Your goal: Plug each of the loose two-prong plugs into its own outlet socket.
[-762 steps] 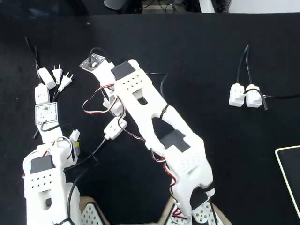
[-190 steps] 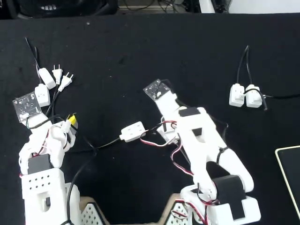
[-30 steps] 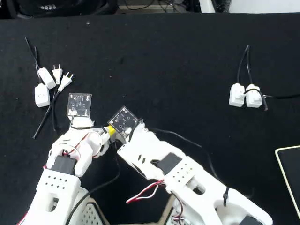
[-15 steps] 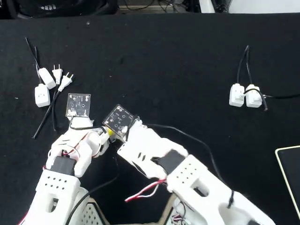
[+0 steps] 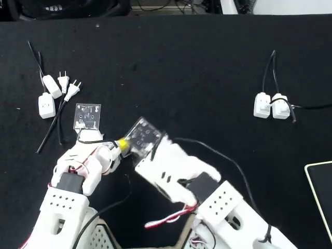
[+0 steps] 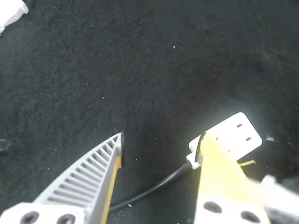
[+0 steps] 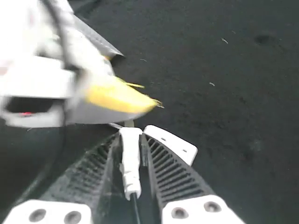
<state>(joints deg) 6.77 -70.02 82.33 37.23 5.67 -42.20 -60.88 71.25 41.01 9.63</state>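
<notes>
The right gripper (image 7: 131, 135) pinches a two-prong plug (image 7: 130, 161) beside its outlet socket (image 7: 173, 140), not yet inserted. The left gripper (image 6: 161, 140) gapes wide, holding nothing. At far left the loose plugs (image 5: 68, 85) still need plugging in; the plugged pair (image 5: 271, 105) at right looks done.

left gripper (image 6: 161, 140) — jaws apart | right gripper (image 7: 131, 132) — clamped on plug (image 7: 130, 161) | grippers close together

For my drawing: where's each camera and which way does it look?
High view: above the table, looking down on left arm and right arm.
Left wrist view: on its arm, past the left gripper to the socket.
Right wrist view: on its arm, past the right gripper and its plug.
Both wrist views share the socket.
</notes>
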